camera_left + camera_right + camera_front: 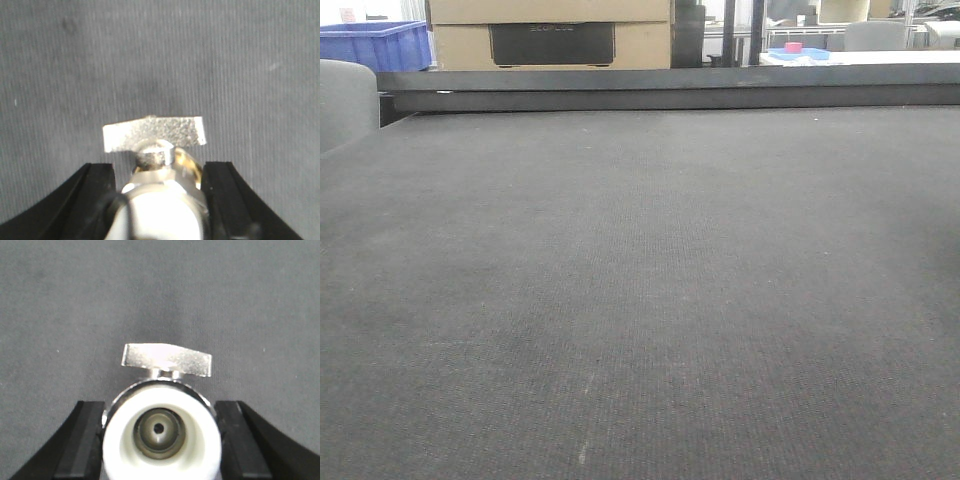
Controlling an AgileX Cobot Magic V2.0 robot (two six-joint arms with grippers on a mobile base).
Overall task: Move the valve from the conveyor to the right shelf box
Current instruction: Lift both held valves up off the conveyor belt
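The conveyor [640, 300] is a wide dark grey woven belt that fills the front view, with a black raised rail [670, 90] along its far edge. No valve or gripper shows in that view. In the left wrist view, my left gripper [160, 166] is shut on a silvery valve [155, 132]. Its flat handle sticks out ahead of the black fingers [97, 190], above the belt [160, 60]. In the right wrist view, my right gripper [160, 404] is shut on a valve [160, 435] with a white round end and a silver handle, above the belt [160, 290].
Beyond the rail stand a blue bin [375, 45] at the far left and a tan box with a black panel [550, 35]. A pink object [793, 47] lies on a blue tray at the far right. A grey rounded cover [345, 100] sits at the belt's left edge.
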